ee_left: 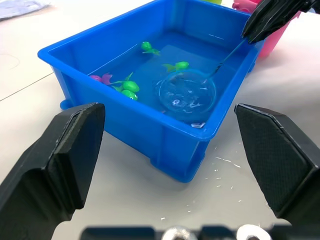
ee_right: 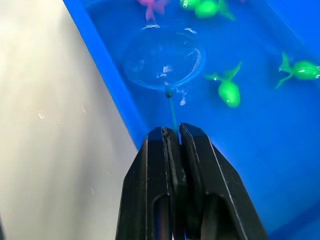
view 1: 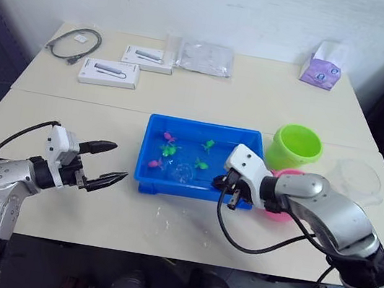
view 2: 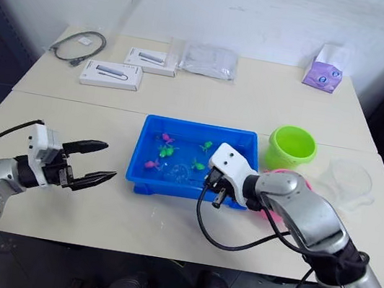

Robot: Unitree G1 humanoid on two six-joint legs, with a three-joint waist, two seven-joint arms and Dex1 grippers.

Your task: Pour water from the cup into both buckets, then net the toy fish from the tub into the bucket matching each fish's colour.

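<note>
Black fingers of our left gripper (view 1: 105, 162) are spread wide and gripping nothing, hovering over the table (view 1: 60, 189) just beside the tub (ee_left: 150, 135). Our right gripper (ee_right: 172, 137) is pinching the thin handle of the net (ee_right: 162, 60), fingers fully closed on it. We're dipping the hoop into the water (ee_right: 260, 130) near the tub's front wall, with no fish in it as far as we can tell.

Progress, as we're judging it: the cup (view 1: 357, 177) is sitting empty-looking at the far right, so pouring is probably done, though we can't see inside either bucket to confirm. Netting is in hand; whether any fish are sorted yet is hidden.

We're counting, near to far:
- one net
- one tub
- fish in the tub: roughly four green ones (ee_right: 229, 91) and two pink ones (ee_left: 102, 78), though some are overlapping
- two buckets: the pink bucket (view 1: 280, 210), mostly behind our right arm, and the green bucket (view 1: 296, 147) beyond it
- one cup

Every fish in the tub remains to be lifted and dropped by colour.
</note>
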